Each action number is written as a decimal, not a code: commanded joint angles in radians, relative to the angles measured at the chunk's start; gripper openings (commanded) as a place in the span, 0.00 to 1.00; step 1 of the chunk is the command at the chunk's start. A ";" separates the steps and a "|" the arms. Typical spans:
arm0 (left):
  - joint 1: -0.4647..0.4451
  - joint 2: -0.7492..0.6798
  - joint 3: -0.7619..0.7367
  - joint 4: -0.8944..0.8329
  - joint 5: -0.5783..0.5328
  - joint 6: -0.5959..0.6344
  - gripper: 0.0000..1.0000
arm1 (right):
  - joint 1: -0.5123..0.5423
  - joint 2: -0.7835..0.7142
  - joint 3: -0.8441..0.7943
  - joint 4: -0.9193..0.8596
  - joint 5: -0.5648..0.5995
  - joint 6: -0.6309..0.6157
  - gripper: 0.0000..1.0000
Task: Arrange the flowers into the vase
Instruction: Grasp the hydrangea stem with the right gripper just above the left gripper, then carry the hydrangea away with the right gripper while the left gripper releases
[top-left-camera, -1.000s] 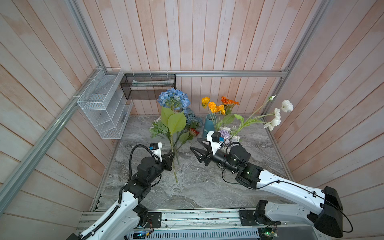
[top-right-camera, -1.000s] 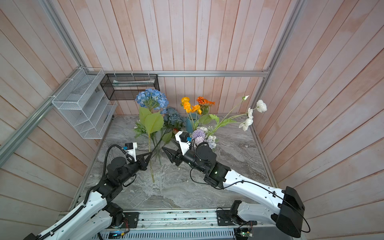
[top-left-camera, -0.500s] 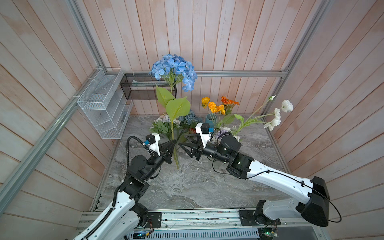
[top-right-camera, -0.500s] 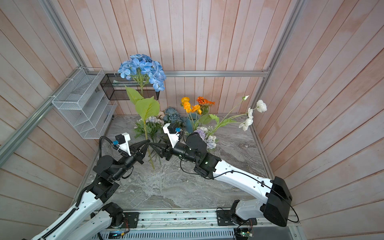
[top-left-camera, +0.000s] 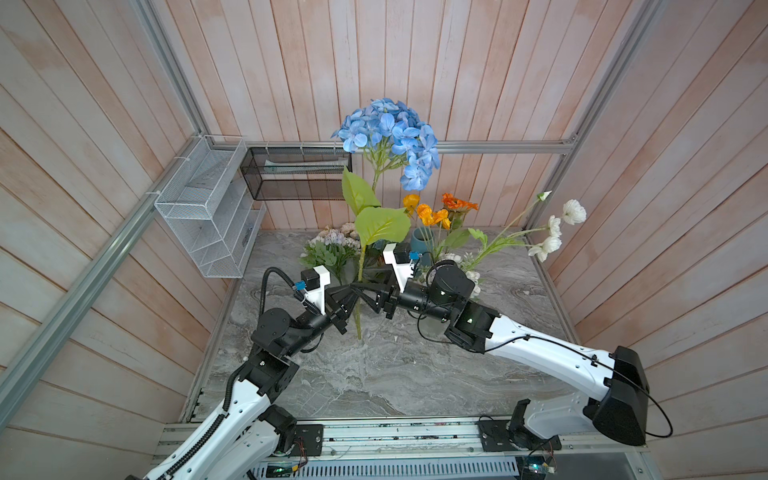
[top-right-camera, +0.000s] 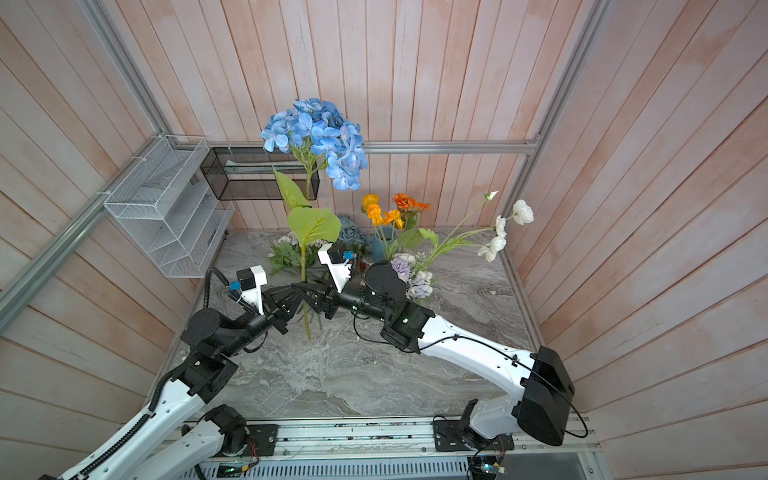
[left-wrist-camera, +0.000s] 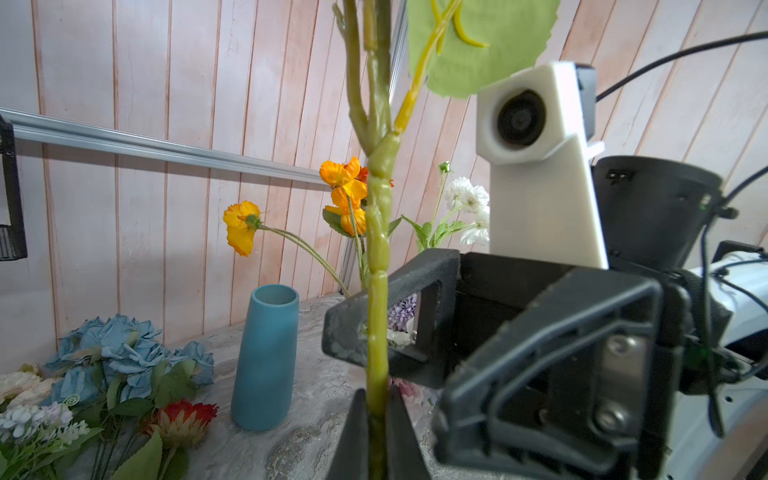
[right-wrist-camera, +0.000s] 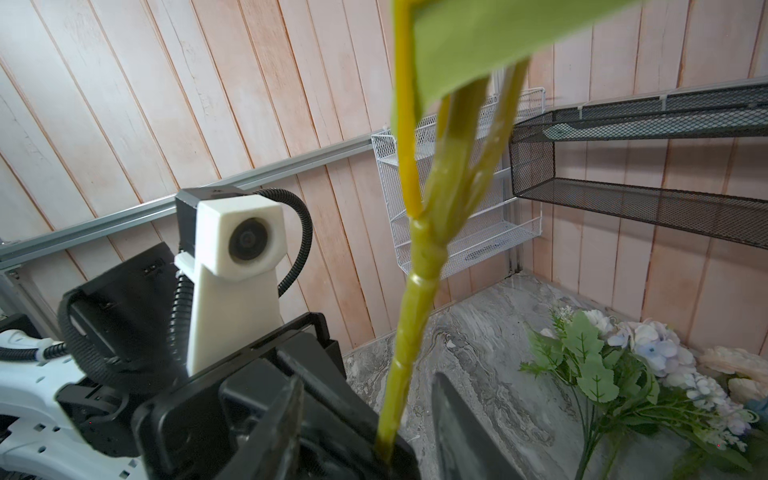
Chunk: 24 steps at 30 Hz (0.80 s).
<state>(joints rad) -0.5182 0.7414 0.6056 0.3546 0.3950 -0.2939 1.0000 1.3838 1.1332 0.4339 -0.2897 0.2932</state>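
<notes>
Matt vase (left-wrist-camera: 266, 357) on smooth marble-look tabletop (top-left-camera: 374, 374).

In a top view the bright blue hydrangea (top-left-camera: 388, 139) stands upright on its long green stem (top-left-camera: 360, 266), with the lower end over the middle of the table (top-left-camera: 374, 374). The left gripper (top-left-camera: 350, 296) reaches in from 8 o'clock, fingers closed on the stem. The right gripper (top-left-camera: 362, 291) meets it from 3 o'clock, fingers on either side of the same stem. Toward 1 o'clock stands the teal vase (top-left-camera: 420, 243), with orange and yellow blooms (top-left-camera: 432, 214) just beside it. White blooms (top-left-camera: 555, 232) lean out at 2 o'clock. Loose flowers (top-left-camera: 332, 249) lie at 11 o'clock.
</notes>
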 joint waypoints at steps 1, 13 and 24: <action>-0.003 -0.023 -0.002 0.043 0.045 0.027 0.00 | 0.002 0.010 0.023 0.048 0.005 0.019 0.46; -0.008 -0.047 -0.037 0.029 0.047 0.012 0.00 | -0.004 0.038 0.046 0.077 0.021 0.025 0.15; -0.009 -0.041 -0.066 0.061 -0.061 -0.032 1.00 | -0.020 -0.025 0.009 0.042 0.048 -0.012 0.00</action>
<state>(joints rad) -0.5224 0.7105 0.5678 0.3676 0.3851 -0.3042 0.9890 1.4014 1.1454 0.4808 -0.2695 0.3073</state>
